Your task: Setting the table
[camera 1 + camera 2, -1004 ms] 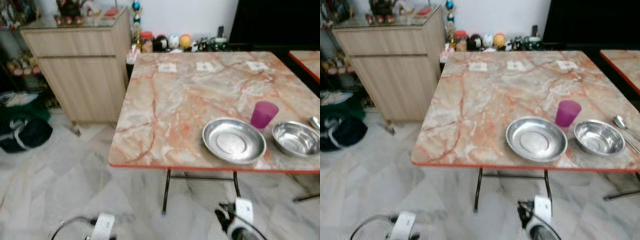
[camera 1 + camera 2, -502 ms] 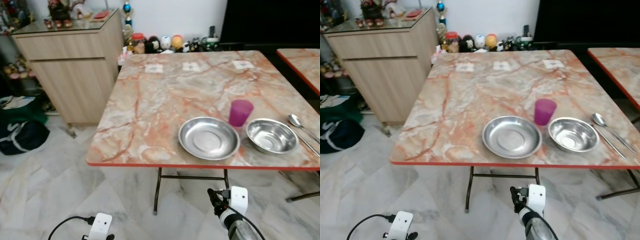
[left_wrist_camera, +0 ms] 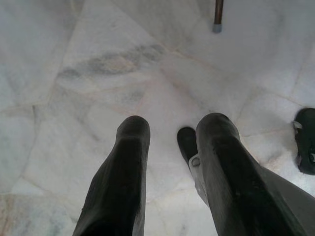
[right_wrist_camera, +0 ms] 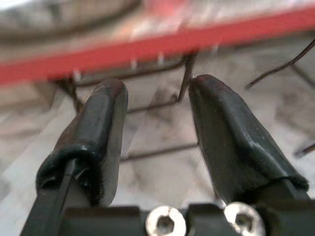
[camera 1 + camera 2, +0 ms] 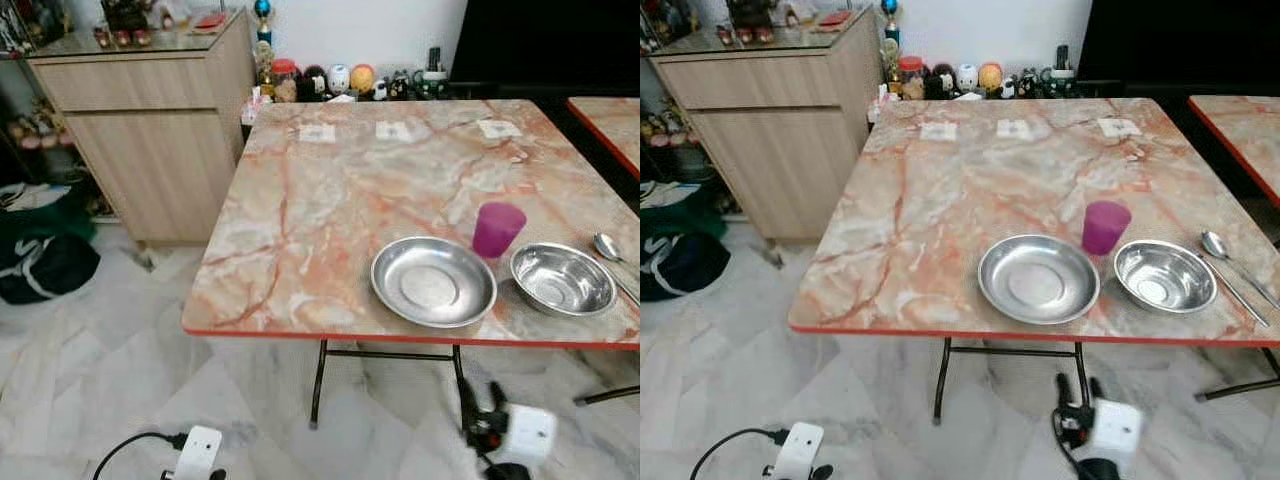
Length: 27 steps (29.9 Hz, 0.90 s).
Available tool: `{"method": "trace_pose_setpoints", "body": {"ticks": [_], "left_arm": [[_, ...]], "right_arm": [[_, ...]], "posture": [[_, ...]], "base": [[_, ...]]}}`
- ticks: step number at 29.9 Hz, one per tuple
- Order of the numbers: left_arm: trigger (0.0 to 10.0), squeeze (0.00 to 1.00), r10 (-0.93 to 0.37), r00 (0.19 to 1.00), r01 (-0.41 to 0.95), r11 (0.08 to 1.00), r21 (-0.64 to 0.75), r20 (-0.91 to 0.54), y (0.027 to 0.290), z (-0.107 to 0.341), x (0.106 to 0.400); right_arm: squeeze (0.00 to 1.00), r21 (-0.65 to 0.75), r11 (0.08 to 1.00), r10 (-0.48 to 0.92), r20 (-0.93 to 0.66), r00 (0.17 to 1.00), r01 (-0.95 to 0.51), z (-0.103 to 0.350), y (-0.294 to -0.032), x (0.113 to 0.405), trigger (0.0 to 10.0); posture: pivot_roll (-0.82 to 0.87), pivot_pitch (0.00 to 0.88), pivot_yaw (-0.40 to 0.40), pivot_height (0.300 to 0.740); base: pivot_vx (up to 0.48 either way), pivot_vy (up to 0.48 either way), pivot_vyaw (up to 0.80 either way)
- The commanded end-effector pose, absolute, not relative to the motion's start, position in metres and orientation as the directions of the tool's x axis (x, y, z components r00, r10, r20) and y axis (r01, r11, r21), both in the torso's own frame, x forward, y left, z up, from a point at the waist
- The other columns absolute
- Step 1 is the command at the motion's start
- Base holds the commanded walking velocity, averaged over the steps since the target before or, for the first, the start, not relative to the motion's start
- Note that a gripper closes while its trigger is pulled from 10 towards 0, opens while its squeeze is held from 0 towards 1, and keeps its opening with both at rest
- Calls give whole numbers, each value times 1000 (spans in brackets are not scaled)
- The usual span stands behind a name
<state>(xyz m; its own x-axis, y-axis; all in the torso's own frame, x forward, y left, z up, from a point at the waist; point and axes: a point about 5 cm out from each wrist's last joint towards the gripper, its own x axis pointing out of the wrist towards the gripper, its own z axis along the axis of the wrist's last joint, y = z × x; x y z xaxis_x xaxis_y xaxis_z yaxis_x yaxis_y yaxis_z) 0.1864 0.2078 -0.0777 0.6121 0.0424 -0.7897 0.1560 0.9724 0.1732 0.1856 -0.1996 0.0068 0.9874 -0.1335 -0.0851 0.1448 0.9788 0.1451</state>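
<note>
A marble-patterned table (image 5: 330,210) with a red edge carries a steel plate (image 5: 433,281), a purple cup (image 5: 498,229), a steel bowl (image 5: 563,279) and a spoon (image 5: 607,247) along its near right side. My right gripper (image 5: 481,398) is at the table's front edge, in front of the plate, fingers nearly level and open. In the right wrist view that gripper (image 4: 157,93) holds nothing, with the red table edge (image 4: 147,46) just beyond it. My left gripper (image 3: 170,128) hangs low over the white floor, open and empty.
A wooden cabinet (image 5: 150,120) stands left of the table with dark bags (image 5: 40,260) on the floor beside it. Small figurines (image 5: 330,80) line the back wall. Another table's corner (image 5: 610,130) is at the right. Metal table legs (image 5: 318,385) stand ahead.
The camera has shifted, so the table sits differently in the picture. My right gripper has turned from pointing slantwise down to pointing nearly level at the table edge.
</note>
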Motion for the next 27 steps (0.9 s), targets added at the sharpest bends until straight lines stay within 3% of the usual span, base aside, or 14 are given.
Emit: {"method": "trace_pose_setpoints", "body": {"ticks": [1, 8, 15, 21, 22, 23, 25, 26, 27], "left_arm": [[10000, 0, 44, 590, 171, 969, 178, -806, 210, -81, 180], [10000, 0, 37, 578, 181, 968, 173, -815, 207, -84, 174], [10000, 0, 27, 580, 186, 969, 165, -814, 204, -84, 176], [10000, 0, 26, 587, 177, 971, 160, -809, 200, -83, 178], [10000, 0, 29, 587, 171, 972, 159, -809, 200, -84, 177], [10000, 0, 30, 586, 170, 973, 159, -810, 200, -84, 177], [10000, 0, 31, 582, 167, 973, 157, -812, 200, -85, 175], [10000, 0, 31, 582, 167, 973, 157, -812, 200, -85, 175], [10000, 0, 31, 579, 167, 974, 156, -815, 200, -85, 173]], "right_arm": [[0, 173, 974, -142, -41, 989, 147, 23, -197, 187, 10000], [0, 190, 975, -116, 14, 993, 111, 46, -193, 192, 10000], [0, 334, 920, -222, 13, 975, 205, 64, -215, 239, 10000], [0, 443, 874, -236, 34, 971, 197, 82, -214, 265, 10000], [604, 440, 877, -225, 21, 974, 193, 80, -214, 266, 10000], [604, 441, 877, -221, 14, 975, 193, 79, -213, 266, 10000], [871, 469, 862, -218, -2, 976, 193, 78, -213, 266, 10000], [871, 469, 862, -218, -2, 976, 193, 78, -213, 266, 10000], [706, 484, 853, -216, -11, 976, 194, 78, -213, 267, 10000]], "posture": [[-91, 0, 32, 740], [-98, 0, 40, 740], [-88, 0, 41, 740], [-73, 0, 27, 740], [-68, 0, 23, 740], [-68, 0, 23, 740], [-66, 0, 22, 740], [-66, 0, 22, 740], [-68, 0, 24, 740]], "base": [[0, 0, 0], [0, 0, 0], [0, 0, 0], [0, 0, 0], [0, 0, 0], [0, 0, 0], [0, 0, 0], [0, 0, 0], [0, 0, 0]]}}
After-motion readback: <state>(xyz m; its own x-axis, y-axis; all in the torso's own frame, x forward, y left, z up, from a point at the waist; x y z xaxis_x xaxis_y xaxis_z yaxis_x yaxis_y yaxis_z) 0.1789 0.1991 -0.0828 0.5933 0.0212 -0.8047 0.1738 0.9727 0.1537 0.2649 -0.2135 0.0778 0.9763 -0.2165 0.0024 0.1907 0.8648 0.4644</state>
